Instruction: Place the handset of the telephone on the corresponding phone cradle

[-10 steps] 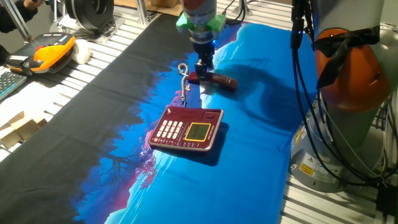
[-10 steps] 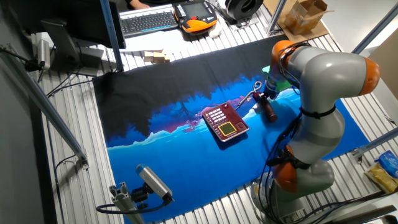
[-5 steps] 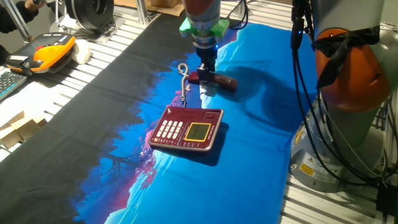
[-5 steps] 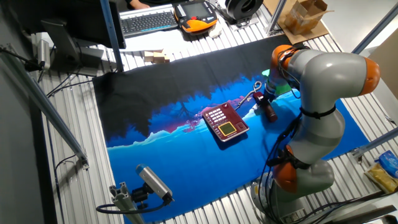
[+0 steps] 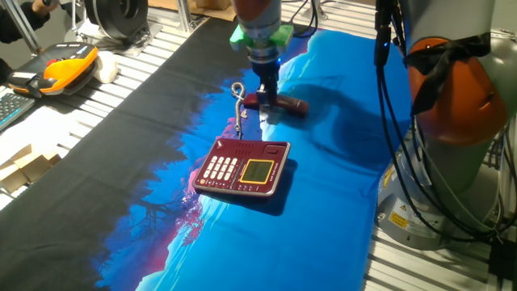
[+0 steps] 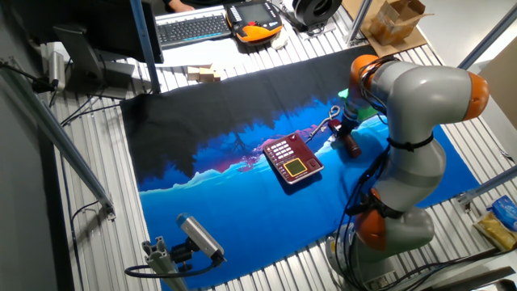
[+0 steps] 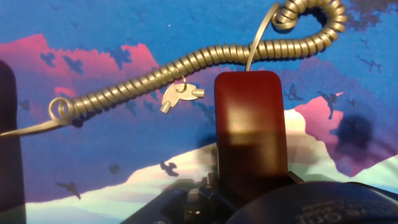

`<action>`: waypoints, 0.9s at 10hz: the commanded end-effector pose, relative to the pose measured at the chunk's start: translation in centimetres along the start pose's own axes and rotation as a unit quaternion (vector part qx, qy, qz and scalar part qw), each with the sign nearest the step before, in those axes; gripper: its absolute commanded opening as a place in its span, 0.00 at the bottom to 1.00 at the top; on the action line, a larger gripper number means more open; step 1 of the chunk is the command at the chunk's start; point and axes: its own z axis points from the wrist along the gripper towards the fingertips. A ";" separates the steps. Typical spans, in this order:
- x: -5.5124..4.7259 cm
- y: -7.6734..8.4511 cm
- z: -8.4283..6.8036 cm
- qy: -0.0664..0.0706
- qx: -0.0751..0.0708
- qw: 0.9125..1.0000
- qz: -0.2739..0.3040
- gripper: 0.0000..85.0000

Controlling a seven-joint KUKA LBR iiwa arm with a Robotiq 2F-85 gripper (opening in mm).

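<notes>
The dark red handset (image 5: 283, 104) lies flat on the blue cloth, a little beyond the telephone (image 5: 242, 167), with its pale curly cord (image 5: 238, 99) trailing to the left. My gripper (image 5: 269, 99) is low over the handset's left part, fingers pointing down, and is closed on it. In the hand view the handset's rounded end (image 7: 249, 121) fills the middle, with the cord (image 7: 186, 67) curving above it; my fingertips do not show clearly. The other fixed view shows the handset (image 6: 350, 147) under my gripper (image 6: 344, 134), to the right of the telephone (image 6: 292, 159). The phone cradle (image 5: 252, 145) is bare.
A small metal key-like piece (image 7: 177, 97) lies under the cord. An orange and black device (image 5: 69, 62), a keyboard (image 6: 194, 27) and wooden blocks (image 6: 203, 73) sit off the cloth at the far side. The arm's base (image 5: 417, 225) stands at the right.
My gripper has come down slightly over the handset. The handset, cord and telephone have not moved.
</notes>
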 end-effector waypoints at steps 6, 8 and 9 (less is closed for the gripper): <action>-1.5 1.1 -4.7 0.032 -0.001 0.999 0.018 0.00; -2.3 2.7 -6.6 0.047 0.008 0.998 0.031 0.00; -2.3 3.3 -7.2 0.050 0.008 0.998 0.035 0.00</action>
